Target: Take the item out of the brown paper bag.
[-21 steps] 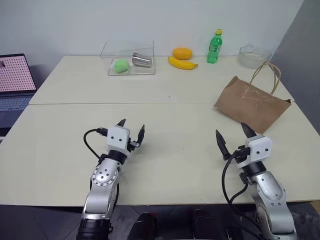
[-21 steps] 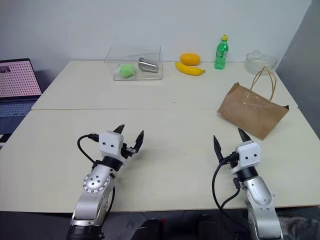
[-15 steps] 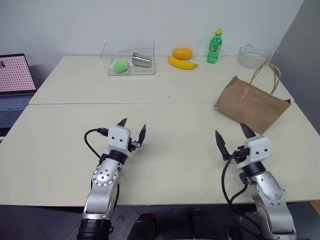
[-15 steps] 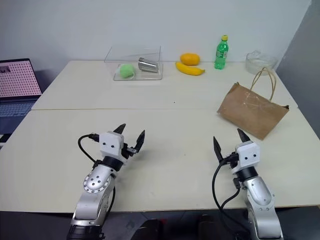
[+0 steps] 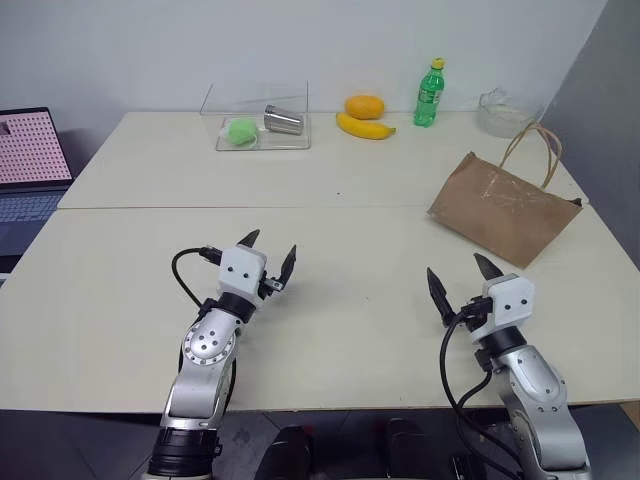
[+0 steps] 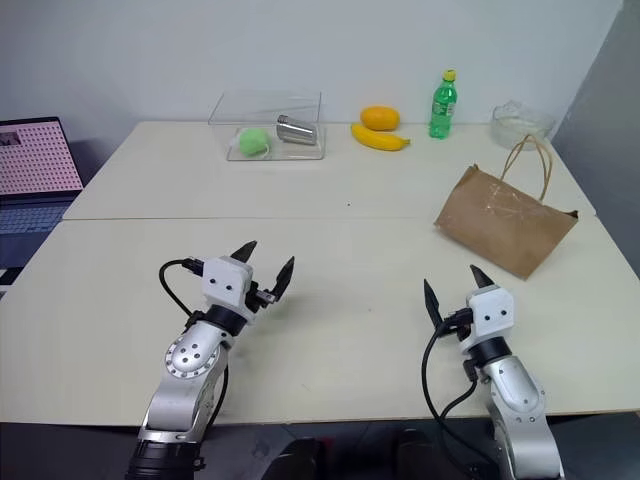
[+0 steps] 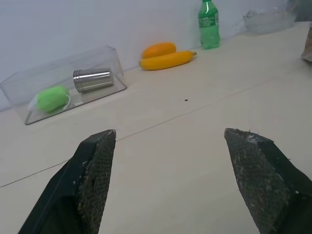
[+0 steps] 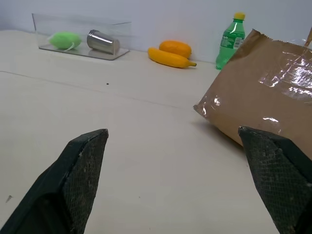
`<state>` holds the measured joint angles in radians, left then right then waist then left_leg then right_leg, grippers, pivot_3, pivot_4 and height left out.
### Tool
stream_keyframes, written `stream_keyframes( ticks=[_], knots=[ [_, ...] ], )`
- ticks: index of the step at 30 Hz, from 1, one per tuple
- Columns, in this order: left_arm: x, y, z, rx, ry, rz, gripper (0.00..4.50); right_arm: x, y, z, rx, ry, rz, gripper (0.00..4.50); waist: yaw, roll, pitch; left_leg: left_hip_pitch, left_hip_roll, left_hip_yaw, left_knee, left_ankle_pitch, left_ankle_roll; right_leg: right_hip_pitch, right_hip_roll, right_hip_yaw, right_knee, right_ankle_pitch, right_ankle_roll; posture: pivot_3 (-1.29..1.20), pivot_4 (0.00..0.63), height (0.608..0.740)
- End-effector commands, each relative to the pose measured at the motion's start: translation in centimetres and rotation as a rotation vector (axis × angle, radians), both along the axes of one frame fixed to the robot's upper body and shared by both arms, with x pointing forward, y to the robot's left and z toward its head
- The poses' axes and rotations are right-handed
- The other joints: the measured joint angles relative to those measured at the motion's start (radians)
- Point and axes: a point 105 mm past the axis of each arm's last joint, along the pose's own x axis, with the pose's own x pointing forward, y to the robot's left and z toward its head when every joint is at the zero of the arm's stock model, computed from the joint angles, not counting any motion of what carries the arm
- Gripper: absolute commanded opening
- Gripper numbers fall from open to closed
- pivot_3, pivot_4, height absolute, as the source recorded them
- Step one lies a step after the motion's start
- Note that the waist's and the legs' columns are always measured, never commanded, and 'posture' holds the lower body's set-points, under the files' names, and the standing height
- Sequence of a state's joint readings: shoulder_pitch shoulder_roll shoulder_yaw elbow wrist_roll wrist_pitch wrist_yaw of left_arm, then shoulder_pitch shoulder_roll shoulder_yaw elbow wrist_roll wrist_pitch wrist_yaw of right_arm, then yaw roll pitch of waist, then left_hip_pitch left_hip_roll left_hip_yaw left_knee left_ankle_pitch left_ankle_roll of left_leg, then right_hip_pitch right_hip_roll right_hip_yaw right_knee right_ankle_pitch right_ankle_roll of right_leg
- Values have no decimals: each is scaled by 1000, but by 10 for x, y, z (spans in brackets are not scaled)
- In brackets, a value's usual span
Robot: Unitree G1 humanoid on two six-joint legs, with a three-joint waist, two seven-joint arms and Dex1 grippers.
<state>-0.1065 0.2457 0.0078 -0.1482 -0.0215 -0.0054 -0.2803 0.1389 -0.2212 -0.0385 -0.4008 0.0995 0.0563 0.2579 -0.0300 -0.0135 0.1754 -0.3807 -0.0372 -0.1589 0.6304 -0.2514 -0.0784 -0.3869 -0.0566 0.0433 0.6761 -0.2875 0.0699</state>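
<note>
The brown paper bag (image 5: pixel 505 205) lies crinkled on its side at the right of the table, its string handles (image 5: pixel 537 150) looping up toward the back. The item is hidden, and nothing of it shows at the bag. My right gripper (image 5: pixel 456 272) hovers open over the near table, a short way in front of the bag and apart from it; the bag (image 8: pixel 263 97) shows at the upper right of the right wrist view beyond the open gripper (image 8: pixel 173 130). My left gripper (image 5: pixel 270 250) stands open and empty over the table's near left, far from the bag.
Along the back edge stand a clear box (image 5: pixel 258 125) holding a green ball and a metal cup, a banana (image 5: pixel 365 127), an orange (image 5: pixel 365 106), a green bottle (image 5: pixel 429 93) and a glass bowl (image 5: pixel 505 110). A laptop (image 5: pixel 30 160) sits off the table's left.
The right gripper has sunk slightly and the left drifted slightly away from the near edge. Both stay open; the bag has not moved.
</note>
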Motion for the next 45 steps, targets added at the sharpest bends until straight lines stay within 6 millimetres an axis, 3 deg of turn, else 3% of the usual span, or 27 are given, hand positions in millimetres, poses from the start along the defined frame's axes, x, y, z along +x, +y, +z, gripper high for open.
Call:
stream_keyframes(
  ticks=[1,10,17,25,36,45],
  knots=[
    [-2,-9,23,-21,-65,-47,3740,-5,1,19,-4,-62,11,4500,0,0,0,0,0,0,0,0,0,0,0,0,0,0,0,0,150,740],
    [-5,-32,47,-48,-86,-237,3740,-11,-2,29,7,-78,7,4500,-1,0,0,0,0,0,0,0,0,0,0,0,0,0,0,0,150,740],
    [-23,-73,78,-36,-108,-621,3740,-3,-36,64,26,-134,-120,4500,-2,0,0,0,0,0,0,0,0,0,0,0,0,0,0,0,150,740],
    [-35,-87,102,-10,-50,-885,3740,29,-84,113,-19,-85,-206,4500,-2,0,1,0,0,1,0,0,0,0,0,0,0,2,-4,0,150,740],
    [-35,-98,107,17,-62,-925,3740,93,-133,151,-52,64,-207,4500,-4,0,5,-1,0,5,0,0,1,-1,0,2,-2,2,-4,0,150,740],
    [-33,-99,107,25,-67,-916,3740,133,-143,165,-35,218,-154,4500,-10,0,6,-3,0,7,0,0,1,-2,-1,3,-4,3,-4,0,150,740]
  ],
)
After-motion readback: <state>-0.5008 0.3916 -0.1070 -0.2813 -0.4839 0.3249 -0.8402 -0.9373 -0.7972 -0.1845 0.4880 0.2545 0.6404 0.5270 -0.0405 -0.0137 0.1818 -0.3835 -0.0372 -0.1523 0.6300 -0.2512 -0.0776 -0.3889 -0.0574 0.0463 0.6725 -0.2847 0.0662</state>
